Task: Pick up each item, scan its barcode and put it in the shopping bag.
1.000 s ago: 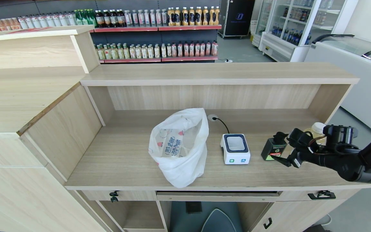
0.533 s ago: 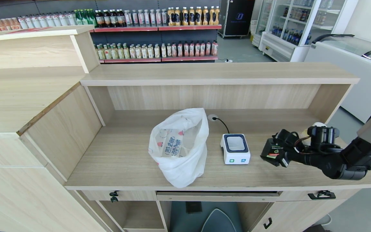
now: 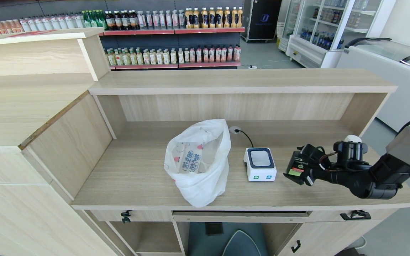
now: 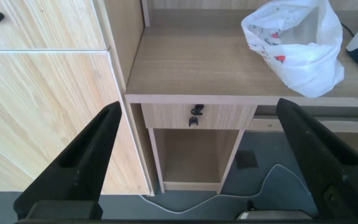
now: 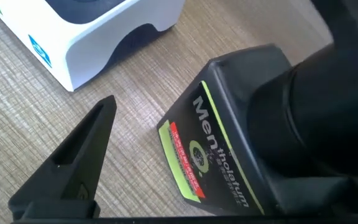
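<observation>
- A shop: bottled drinks (image 3: 173, 19) are lining red shelves (image 3: 173, 32) behind.
- Glass-door fridges (image 3: 319, 25) are standing at the right.
- A barcode scanner (image 3: 259, 164) is sitting on the wooden counter (image 3: 137, 177).

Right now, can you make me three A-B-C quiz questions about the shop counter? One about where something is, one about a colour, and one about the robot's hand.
1. Where is the scanner?
A on the floor
B on the counter, between the shopping bag and the black bottle
C on the top ledge

2. What colour is the shopping bag?
A white
B blue
C black

3. How is the left gripper?
A shut on a bottle
B shut on the bag
C open, holding nothing

Answers:
1 B: the bag is on one side of it and the bottle on the other.
2 A: it is white plastic.
3 C: its fingers stand wide apart with nothing between them.
</observation>
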Controlling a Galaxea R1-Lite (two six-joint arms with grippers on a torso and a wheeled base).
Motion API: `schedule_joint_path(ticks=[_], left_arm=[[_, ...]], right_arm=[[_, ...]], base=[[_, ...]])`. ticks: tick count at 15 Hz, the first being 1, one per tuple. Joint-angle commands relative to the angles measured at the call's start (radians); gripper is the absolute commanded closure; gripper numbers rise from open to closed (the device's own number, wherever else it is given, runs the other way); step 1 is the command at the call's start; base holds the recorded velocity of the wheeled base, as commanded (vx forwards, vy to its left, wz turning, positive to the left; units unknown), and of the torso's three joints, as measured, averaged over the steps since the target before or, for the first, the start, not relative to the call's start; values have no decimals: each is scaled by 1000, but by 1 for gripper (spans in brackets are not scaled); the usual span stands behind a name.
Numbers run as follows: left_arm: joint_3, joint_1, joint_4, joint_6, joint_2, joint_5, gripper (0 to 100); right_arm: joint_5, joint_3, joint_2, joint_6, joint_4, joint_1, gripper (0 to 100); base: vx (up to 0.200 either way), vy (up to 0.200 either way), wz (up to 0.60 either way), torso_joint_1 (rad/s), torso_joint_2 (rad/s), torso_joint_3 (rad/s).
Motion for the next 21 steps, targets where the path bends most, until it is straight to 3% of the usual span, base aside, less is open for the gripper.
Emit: schedule_joint_path(ticks=[1, 2, 11, 14, 16, 17, 19, 21], left_arm=[[0, 0, 0, 0, 0, 0, 0], [0, 0, 0, 0, 0, 0, 0], [0, 0, 0, 0, 0, 0, 0], [0, 0, 0, 0, 0, 0, 0], [0, 0, 0, 0, 0, 0, 0], [0, 0, 0, 0, 0, 0, 0], [0, 0, 0, 0, 0, 0, 0], [0, 0, 0, 0, 0, 0, 0]], right_arm=[[11, -7, 5, 6, 0, 5, 0], [7, -11, 5, 1, 0, 5, 100], [2, 39, -148, -19, -2, 30, 100], [5, 229, -461, -40, 0, 36, 100], [5, 269, -531, -60, 0, 36, 100], [10, 339, -691, -99, 20, 40, 100], [20, 362, -792, -227, 71, 46, 100], [85, 431, -892, -427, 98, 50, 100]], base=[[0, 0, 0, 0, 0, 0], [0, 0, 0, 0, 0, 0], [0, 0, 0, 0, 0, 0], [0, 0, 0, 0, 0, 0], [0, 0, 0, 0, 0, 0], [0, 0, 0, 0, 0, 0], [0, 0, 0, 0, 0, 0], [0, 0, 0, 0, 0, 0]])
